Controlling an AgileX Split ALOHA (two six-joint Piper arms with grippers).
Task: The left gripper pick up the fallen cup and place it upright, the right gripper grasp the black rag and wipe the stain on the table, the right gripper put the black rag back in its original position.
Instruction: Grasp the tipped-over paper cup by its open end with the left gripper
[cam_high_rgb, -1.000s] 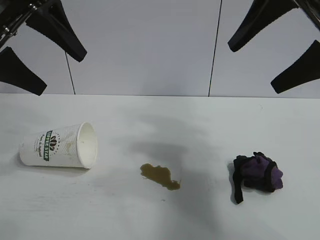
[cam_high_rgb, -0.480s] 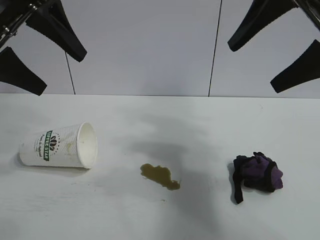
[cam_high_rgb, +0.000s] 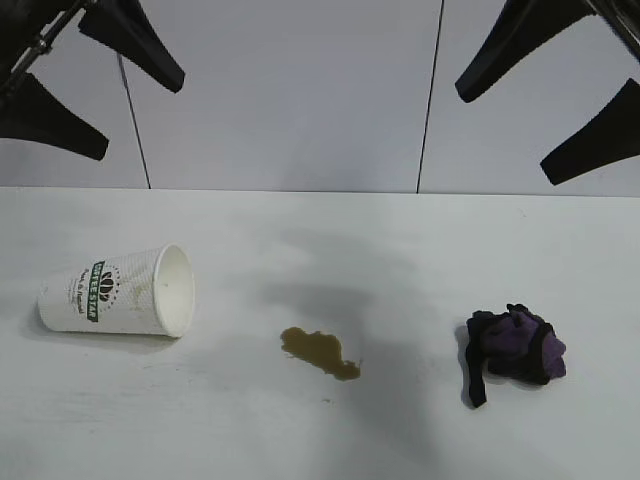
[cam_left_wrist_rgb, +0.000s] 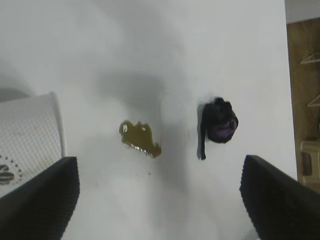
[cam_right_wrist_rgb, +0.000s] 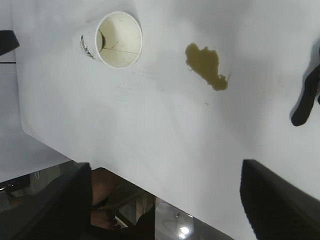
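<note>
The left claw hangs spread wide and empty, high above the fallen cup. The right claw is also spread, holding nothing, above the black rag on the counter.

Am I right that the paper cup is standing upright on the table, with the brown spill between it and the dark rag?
Not quite: the cup lies on its side, mouth facing the stain, as the exterior view shows. The stain does sit between it and the black rag on the table.
</note>
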